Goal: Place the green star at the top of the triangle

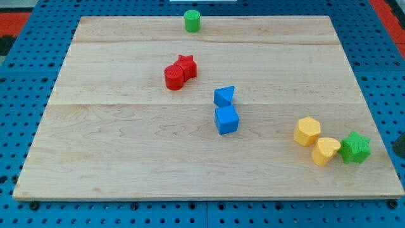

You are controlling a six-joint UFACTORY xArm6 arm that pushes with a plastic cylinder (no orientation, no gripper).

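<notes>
Camera view catches only a dark sliver we take for my tip (400,147) at the right edge, so placement is uncertain: green star (355,147) just left, touching yellow heart (326,151), blue triangle (224,96) well beyond.

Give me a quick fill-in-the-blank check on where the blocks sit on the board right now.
1. The green star touches the yellow ____ block at the view's lower right.
2. The blue triangle sits just above the blue ____.
3. The green cylinder stands near the view's ____ edge of the board.
4. The red star touches a cylinder coloured ____.

Missing words: heart; cube; top; red.

My tip is only a dark sliver at the view's right edge, right of the green star.
</notes>
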